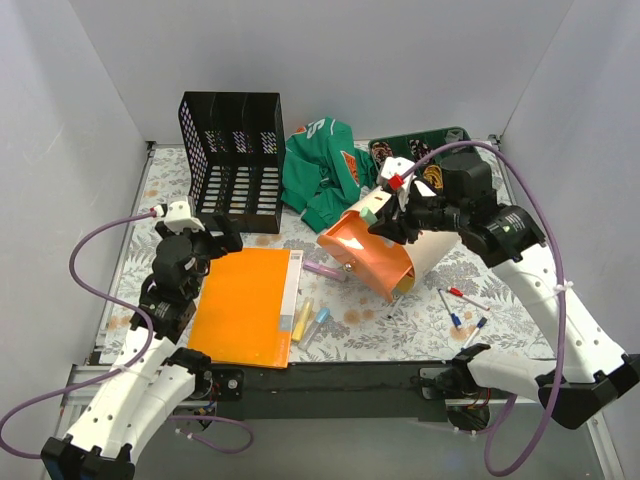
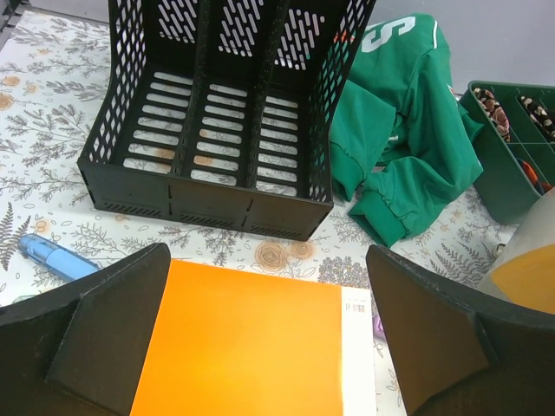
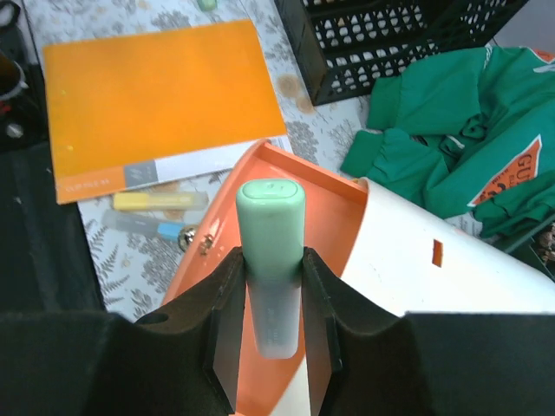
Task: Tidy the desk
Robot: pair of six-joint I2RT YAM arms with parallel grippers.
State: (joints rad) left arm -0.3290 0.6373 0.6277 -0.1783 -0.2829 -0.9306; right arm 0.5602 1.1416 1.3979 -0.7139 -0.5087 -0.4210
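Observation:
The desk [image 1: 500, 310] has a white cover printed with leaves and flowers. My right gripper [image 3: 270, 256] is shut on a mint-green highlighter [image 3: 270, 234], held over the open mouth of an orange-and-white case [image 3: 334, 217]. That case [image 1: 370, 255] lies tilted at the desk's middle, under the right gripper [image 1: 385, 215]. Wide open and holding nothing, my left gripper [image 2: 267, 260] hangs above the far edge of an orange folder [image 2: 243, 347]. The folder [image 1: 245, 305] lies flat at the front left.
A black three-slot file rack [image 1: 235, 160] stands at the back left. A crumpled green shirt [image 1: 320, 170] and a green tray [image 1: 440, 140] lie behind the case. Yellow [image 1: 302, 318] and blue [image 1: 318, 325] highlighters lie beside the folder, with loose pens [image 1: 460, 300] at the right. A blue pen [image 2: 56, 256] lies left of the folder.

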